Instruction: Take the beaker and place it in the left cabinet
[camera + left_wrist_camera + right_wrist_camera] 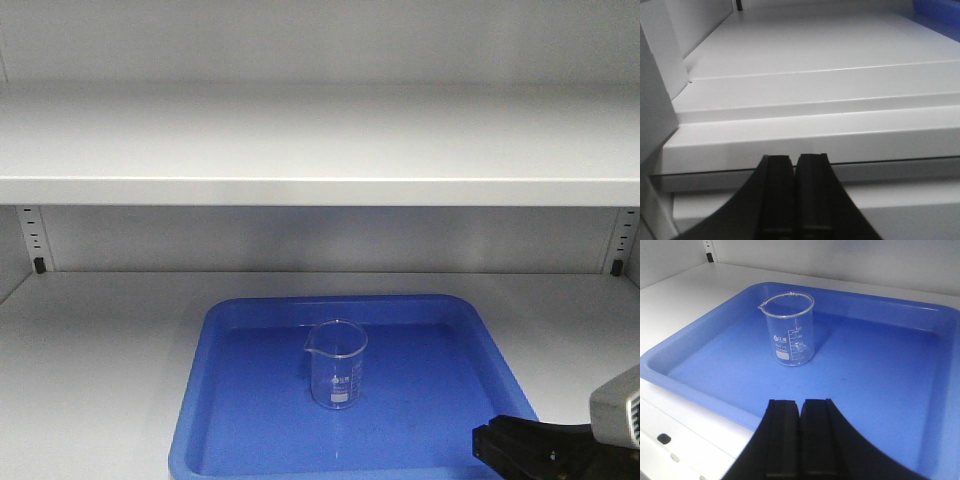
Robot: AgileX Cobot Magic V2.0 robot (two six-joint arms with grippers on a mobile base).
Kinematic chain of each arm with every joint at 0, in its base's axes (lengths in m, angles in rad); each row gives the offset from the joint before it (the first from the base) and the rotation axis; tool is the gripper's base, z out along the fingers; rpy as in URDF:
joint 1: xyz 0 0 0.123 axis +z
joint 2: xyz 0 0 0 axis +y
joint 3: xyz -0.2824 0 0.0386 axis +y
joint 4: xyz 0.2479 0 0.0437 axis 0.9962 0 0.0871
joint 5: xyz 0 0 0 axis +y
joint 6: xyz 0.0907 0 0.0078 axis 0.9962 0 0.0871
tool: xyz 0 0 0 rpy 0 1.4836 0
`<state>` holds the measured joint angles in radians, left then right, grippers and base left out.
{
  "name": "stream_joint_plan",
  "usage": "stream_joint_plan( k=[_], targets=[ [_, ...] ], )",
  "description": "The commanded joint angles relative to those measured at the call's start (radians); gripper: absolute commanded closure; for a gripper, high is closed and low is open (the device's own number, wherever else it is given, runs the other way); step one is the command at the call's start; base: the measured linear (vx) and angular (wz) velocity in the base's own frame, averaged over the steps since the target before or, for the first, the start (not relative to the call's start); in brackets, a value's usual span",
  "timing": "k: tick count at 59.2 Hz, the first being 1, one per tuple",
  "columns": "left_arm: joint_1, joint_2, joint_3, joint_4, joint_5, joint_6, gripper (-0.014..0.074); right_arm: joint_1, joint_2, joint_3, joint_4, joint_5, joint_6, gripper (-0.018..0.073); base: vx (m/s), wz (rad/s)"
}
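On the beaker (788, 330) you can read white graduation figures "100" and "80"; the lower numbers and the logo mark are too blurred to read.

front view facing cabinet (320, 140), wrist views low, near shelf edge

Clear glossy glass beaker (788, 330), smooth shiny blue plastic tray (880, 370), matt pale-grey metal shelf (320, 140)
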<state>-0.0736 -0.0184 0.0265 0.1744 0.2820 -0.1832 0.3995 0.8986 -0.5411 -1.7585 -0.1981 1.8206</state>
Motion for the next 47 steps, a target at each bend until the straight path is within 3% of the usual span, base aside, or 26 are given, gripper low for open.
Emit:
stream_joint_plan(
  k=[1,12,18,24,30,31,32,38,42,47],
  targets=[
    [0.000,-0.009,-0.011,0.000,-0.083,-0.004,0.0593,-0.003,-0.011,-0.029,-0.038,0.014,-0.002,0.0561,0.00,0.00],
    [0.000,-0.009,-0.011,0.000,-0.083,-0.004,0.0593,-0.003,-0.011,-0.029,-0.027,0.042,-0.012,0.0561,0.00,0.00],
    [0.000,-0.009,-0.011,0.000,-0.083,-0.004,0.0593,-0.003,-0.010,-0.029,0.131,0.108,-0.095,0.0561,0.00,0.00],
    [0.000,-0.009,-0.011,0.000,-0.083,-0.004,0.0593,-0.003,-0.010,-0.029,0.448,0.153,-0.432,0.0561,0.00,0.00],
    [0.000,-0.009,-0.011,0.000,-0.083,-0.004,0.0593,-0.002,-0.013,-0.029,0.898,0.159,-0.921,0.0561,0.00,0.00],
    [0.000,-0.009,-0.011,0.000,-0.083,-0.004,0.0593,-0.002,-0.027,-0.029,1.118,0.186,-1.193,0.0561,0.00,0.00],
    [0.000,-0.009,-0.011,0.000,-0.083,-0.004,0.0593,-0.002,-0.034,-0.029,1.207,0.198,-1.290,0.0561,0.00,0.00],
    [0.000,-0.009,-0.011,0.000,-0.083,-0.004,0.0593,-0.002,-0.075,-0.029,1.533,0.288,-1.652,0.0561,0.00,0.00],
    [0.000,-0.009,-0.011,0.000,-0.083,-0.004,0.0593,-0.006,-0.116,-0.029,1.676,0.316,-1.812,0.0561,0.00,0.00],
    [0.000,-0.009,-0.011,0.000,-0.083,-0.004,0.0593,-0.025,-0.168,-0.029,1.806,0.308,-1.927,0.0561,0.00,0.00]
  ],
)
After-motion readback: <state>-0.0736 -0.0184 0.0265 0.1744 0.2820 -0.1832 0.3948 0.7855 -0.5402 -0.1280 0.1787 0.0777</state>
